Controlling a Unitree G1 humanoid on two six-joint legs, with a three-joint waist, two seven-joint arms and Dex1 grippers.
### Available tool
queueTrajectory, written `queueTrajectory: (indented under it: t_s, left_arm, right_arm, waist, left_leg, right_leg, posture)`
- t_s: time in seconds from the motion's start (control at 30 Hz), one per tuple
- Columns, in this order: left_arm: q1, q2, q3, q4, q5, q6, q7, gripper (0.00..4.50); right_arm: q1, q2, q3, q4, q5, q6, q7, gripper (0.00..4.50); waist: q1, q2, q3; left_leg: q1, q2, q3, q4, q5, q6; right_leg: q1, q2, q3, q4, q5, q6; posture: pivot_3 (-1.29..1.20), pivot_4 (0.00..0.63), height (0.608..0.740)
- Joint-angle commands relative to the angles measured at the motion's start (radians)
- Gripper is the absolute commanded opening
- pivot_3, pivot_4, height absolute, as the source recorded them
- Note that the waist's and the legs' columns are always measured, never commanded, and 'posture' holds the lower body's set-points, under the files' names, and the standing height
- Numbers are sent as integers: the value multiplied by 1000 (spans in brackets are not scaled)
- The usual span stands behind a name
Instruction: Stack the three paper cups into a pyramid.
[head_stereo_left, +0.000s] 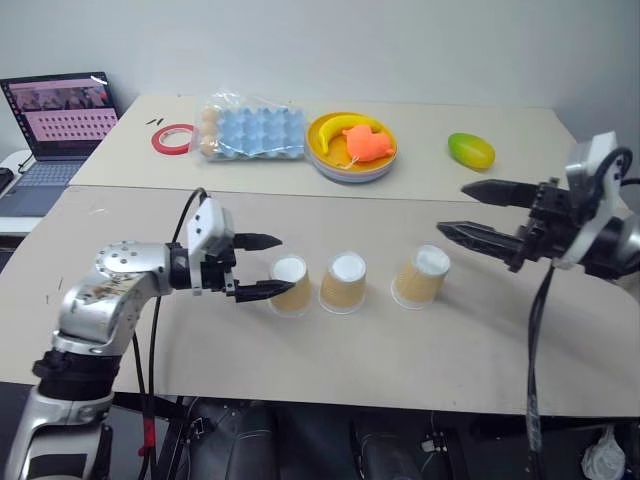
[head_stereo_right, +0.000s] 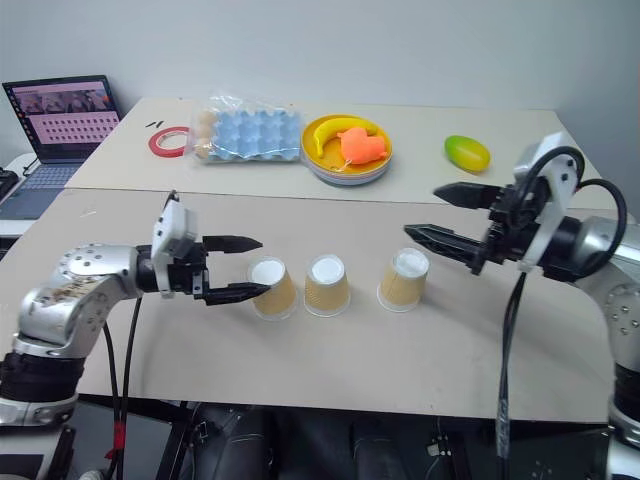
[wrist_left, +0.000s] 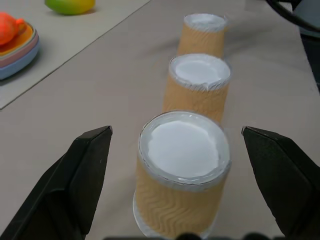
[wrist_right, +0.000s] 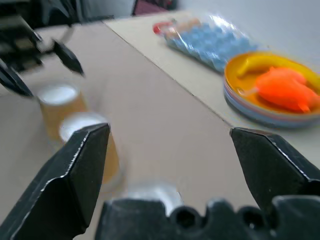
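Three paper cups (head_stereo_left: 350, 281) in row on tabletop (head_stereo_left: 300, 360), upside down, none stacked. Left gripper (head_stereo_left: 262, 265) spread wide, 9 o'clock of row, empty. Right gripper (head_stereo_left: 478, 212) wide, empty, 3 o'clock. Risk: finger clips neighbouring cup, toppling row. Left wrist view shows ribbed sides; head views show plate (head_stereo_left: 330, 165) at 12 o'clock.

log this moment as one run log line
stage: no pyramid yet | three paper cups: upside down, in a row on table | left claw: open beside end cup | right claw: open, empty
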Motion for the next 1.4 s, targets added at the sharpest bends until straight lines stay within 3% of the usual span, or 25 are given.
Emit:
queueTrajectory:
  t_s: [0.03,0.17,0.33,0.9,1.4]
  left_arm:
    - [-15,24,50,-65,-62,47,26,4434]
    - [-26,60,97,-97,-128,109,34,4434]
    - [5,120,141,-130,-183,158,33,4434]
    - [117,174,230,-247,-303,224,113,4434]
    - [131,193,220,-255,-313,209,128,4434]
  right_arm:
    - [53,-26,73,13,-86,-75,62,4500]
    - [117,14,226,20,-186,-149,95,4500]
    - [59,117,316,70,-221,-177,88,4500]
    - [-186,239,299,181,-238,-162,28,4500]
    - [-221,316,319,144,-224,-108,-7,4500]
  waist:
    - [-2,0,0]
    - [-16,0,0]
    - [-34,2,2]
    - [-31,5,4]
    - [-29,5,4]
  left_leg:
    - [0,0,0,0,0,0]
    - [0,0,0,0,0,0]
    - [0,0,1,1,0,0]
    - [0,0,1,1,0,0]
    - [0,0,1,2,0,0]
  right_leg:
    - [0,0,0,0,0,0]
    - [-1,0,1,2,0,0]
    - [-1,0,2,2,0,1]
    - [-2,0,1,3,0,0]
    - [-1,0,1,3,0,0]
  posture:
    - [0,150,641]
    - [0,150,641]
    - [0,150,641]
    - [0,150,641]
    - [0,150,641]
